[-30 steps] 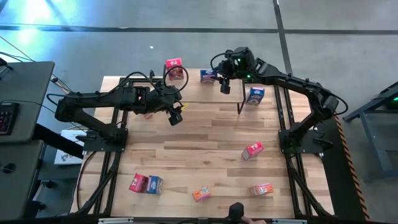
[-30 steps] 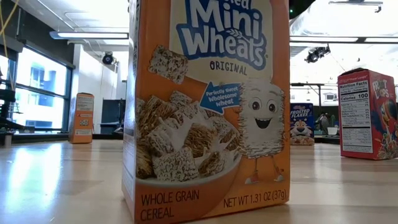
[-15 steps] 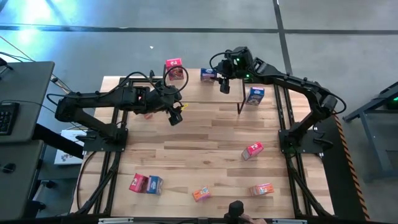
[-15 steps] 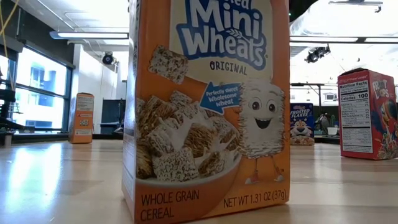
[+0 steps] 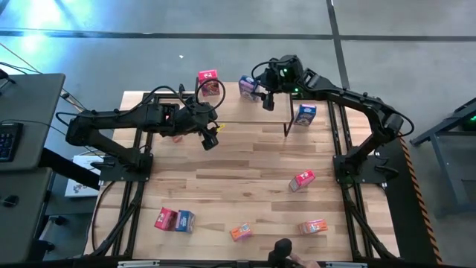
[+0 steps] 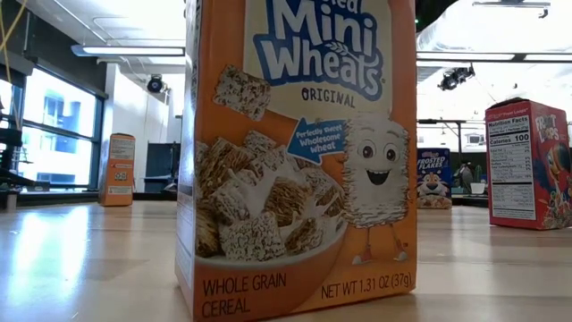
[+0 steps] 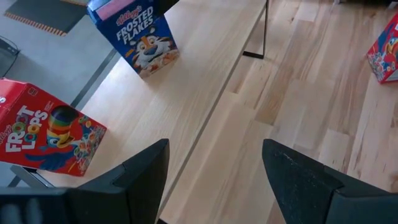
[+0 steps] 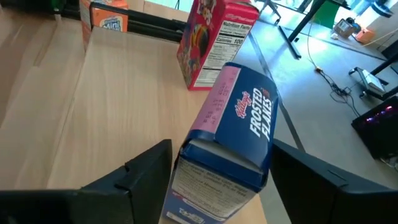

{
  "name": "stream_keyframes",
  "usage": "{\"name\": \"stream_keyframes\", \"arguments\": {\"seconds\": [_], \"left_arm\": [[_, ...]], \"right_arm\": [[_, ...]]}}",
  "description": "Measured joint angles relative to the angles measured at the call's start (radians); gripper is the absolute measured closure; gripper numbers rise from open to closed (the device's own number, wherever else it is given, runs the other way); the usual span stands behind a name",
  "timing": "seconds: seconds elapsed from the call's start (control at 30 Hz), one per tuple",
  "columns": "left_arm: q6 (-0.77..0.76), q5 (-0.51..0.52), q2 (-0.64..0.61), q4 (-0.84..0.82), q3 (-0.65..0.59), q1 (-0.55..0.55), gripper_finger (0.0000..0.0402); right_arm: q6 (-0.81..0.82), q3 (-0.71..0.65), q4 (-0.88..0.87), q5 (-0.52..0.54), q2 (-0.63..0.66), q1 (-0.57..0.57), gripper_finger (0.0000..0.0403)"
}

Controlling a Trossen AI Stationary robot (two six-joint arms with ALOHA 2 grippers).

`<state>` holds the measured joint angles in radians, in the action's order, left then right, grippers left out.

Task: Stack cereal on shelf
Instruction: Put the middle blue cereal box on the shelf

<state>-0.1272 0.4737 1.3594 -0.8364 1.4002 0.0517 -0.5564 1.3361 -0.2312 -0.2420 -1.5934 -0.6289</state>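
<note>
1. Over shelf (image 5: 245,112) far edge: right gripper (image 8: 214,180) spread wide around tilted blue Frosted Flakes box (image 8: 233,134), fingers apart from its sides, box leaning off upright.
2. Beside it on shelf: red Froot Loops box (image 8: 208,43), upright.
3. Above shelf's left part: left gripper (image 7: 214,180) wide open, holding nothing.
4. Near table (image 5: 245,186) front edge: other cereal boxes scattered, incl. orange Mini-Wheats box (image 6: 299,152).
</note>
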Motion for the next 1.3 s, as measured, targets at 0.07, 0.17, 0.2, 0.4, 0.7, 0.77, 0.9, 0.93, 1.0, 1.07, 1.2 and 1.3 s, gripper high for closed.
{"name": "stream_keyframes", "arguments": {"seconds": [0.07,0.17,0.2,0.4,0.7,0.77,0.9,0.93,1.0,1.07,1.2,1.3], "left_arm": [[0.0,0.0,0.0,0.0,0.0,0.0,0.0153],[0.0,0.0,0.0,0.0,0.0,0.0,0.0153],[0.0,0.0,0.0,0.0,0.0,0.0,0.0153],[0.0,0.0,0.0,0.0,0.0,0.0,0.0153],[0.0,0.0,0.0,0.0,0.0,0.0,0.0153],[0.0,0.0,0.0,0.0,0.0,0.0,0.0153],[0.0,0.0,0.0,0.0,0.0,0.0,0.0153],[0.0,0.0,0.0,0.0,0.0,0.0,0.0153],[0.0,0.0,0.0,0.0,0.0,0.0,0.0153],[0.0,0.0,0.0,0.0,0.0,0.0,0.0153],[0.0,0.0,0.0,0.001,0.0,0.0,0.0153],[0.0,0.0,0.0,0.001,0.0,0.0,0.0153]], "right_arm": [[-0.001,0.0,-0.002,0.01,0.0,0.0,0.0146],[-0.002,0.0,-0.005,0.032,0.0,0.0,0.0146],[-0.002,0.0,-0.005,0.038,0.0,0.0,0.0146],[-0.002,0.047,-0.053,0.075,0.0,0.0,0.0146],[0.027,0.154,-0.184,0.115,0.001,0.0,0.0146],[0.05,0.177,-0.203,0.13,0.001,0.0,0.0146],[0.062,0.232,-0.301,0.129,0.001,0.002,0.0146],[0.062,0.245,-0.325,0.129,0.001,0.005,0.0146],[0.062,0.27,-0.377,0.129,0.001,0.008,0.0146],[0.07,0.294,-0.434,0.128,0.001,0.013,0.0146],[0.11,0.309,-0.51,0.113,0.003,0.02,0.0146],[0.116,0.311,-0.562,0.107,0.003,0.029,0.0146]]}}
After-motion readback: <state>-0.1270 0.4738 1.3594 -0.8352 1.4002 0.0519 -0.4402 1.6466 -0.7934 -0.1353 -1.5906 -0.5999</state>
